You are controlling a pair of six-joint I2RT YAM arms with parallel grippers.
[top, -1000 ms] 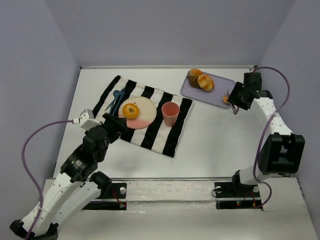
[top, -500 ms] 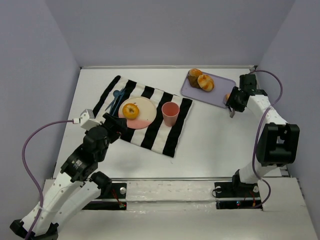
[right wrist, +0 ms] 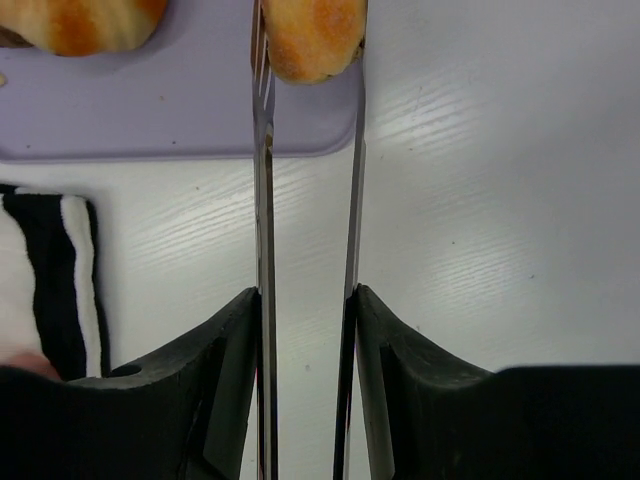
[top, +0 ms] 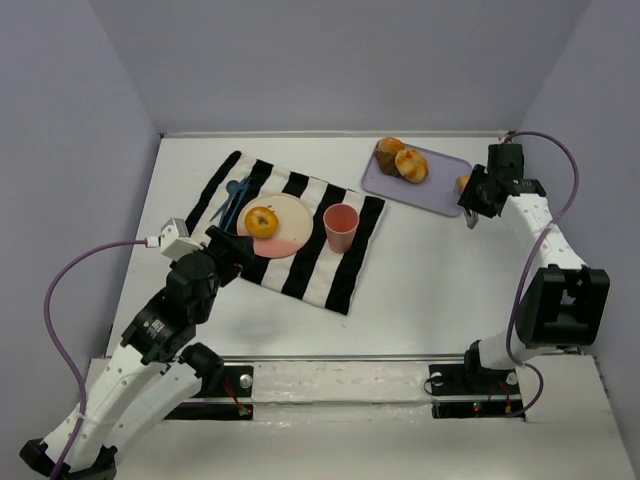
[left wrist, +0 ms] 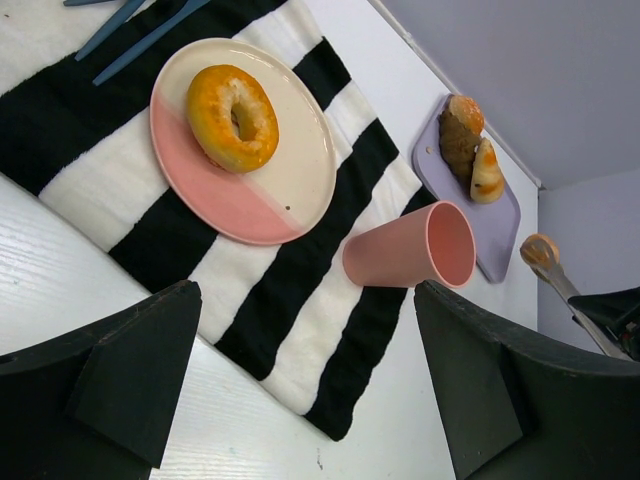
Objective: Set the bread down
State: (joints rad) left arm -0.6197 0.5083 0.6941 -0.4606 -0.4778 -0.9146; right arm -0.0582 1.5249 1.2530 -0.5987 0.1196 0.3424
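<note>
White table [top: 430, 280] — R hand [right wrist: 309, 18] clamped on tongs pinching bread roll [right wrist: 312, 45] at purple tray [right wrist: 150, 115] edge; L hand [left wrist: 305, 300] wide.

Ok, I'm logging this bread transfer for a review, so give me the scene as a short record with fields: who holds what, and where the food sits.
right end effector: shut on tongs
tongs: pinching a bread roll at the right end of the purple tray
left end effector: open, empty, over the striped cloth
purple tray: other pastries lying on it
plate: one doughnut, on the cloth
cup: pink, upright, on the cloth beside the plate
</note>
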